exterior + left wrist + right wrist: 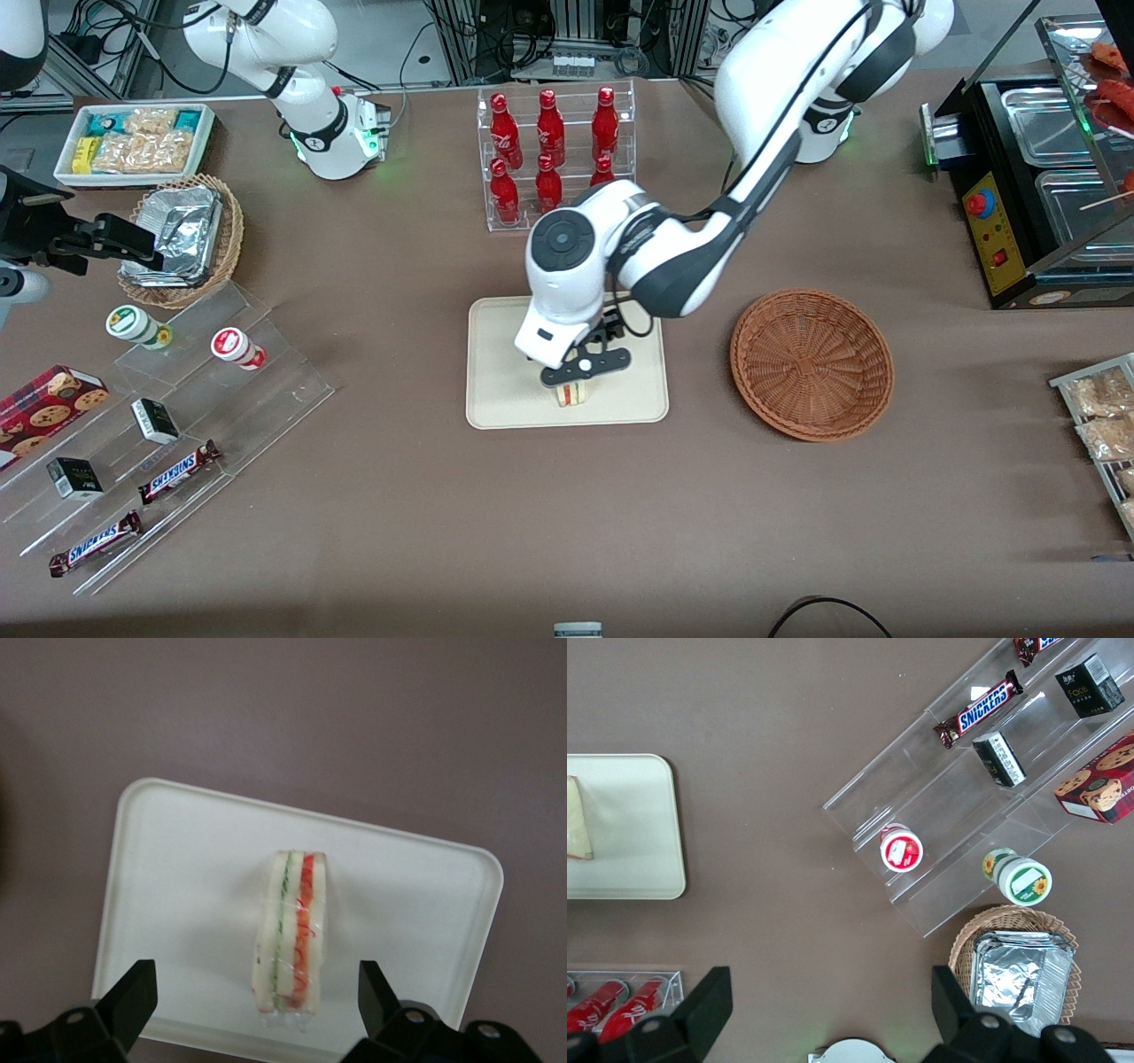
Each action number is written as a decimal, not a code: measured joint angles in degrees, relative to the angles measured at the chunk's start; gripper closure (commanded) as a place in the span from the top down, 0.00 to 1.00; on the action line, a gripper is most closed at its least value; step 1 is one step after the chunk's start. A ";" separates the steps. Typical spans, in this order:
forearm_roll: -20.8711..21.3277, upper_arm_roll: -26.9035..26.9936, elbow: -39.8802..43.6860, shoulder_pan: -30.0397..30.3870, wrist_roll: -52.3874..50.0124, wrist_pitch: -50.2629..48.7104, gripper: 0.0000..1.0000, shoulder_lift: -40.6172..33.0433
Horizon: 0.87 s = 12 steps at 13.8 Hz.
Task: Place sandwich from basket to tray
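Note:
The sandwich (573,393), a wedge of pale bread with green and red filling, stands on edge on the cream tray (505,390). It also shows in the left wrist view (294,930) on the tray (177,868), and in the right wrist view (578,819) on the tray (638,833). My left gripper (580,365) hovers well above the sandwich, open, its two black fingertips (133,992) spread wide to either side and touching nothing. The reddish-brown wicker basket (811,363) sits empty beside the tray, toward the working arm's end.
A clear rack of red bottles (554,151) stands farther from the front camera than the tray. A clear stepped stand with snack bars and cups (168,425) and a tan basket with foil (182,239) lie toward the parked arm's end. A black appliance (1036,186) sits at the working arm's end.

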 measured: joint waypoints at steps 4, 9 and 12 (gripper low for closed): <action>0.00 0.16 -1.26 5.45 7.69 -6.99 1.00 -3.90; -0.03 0.21 -9.99 13.83 17.84 -6.73 1.00 -9.80; -0.08 0.22 -13.68 18.29 23.49 -6.71 1.00 -13.14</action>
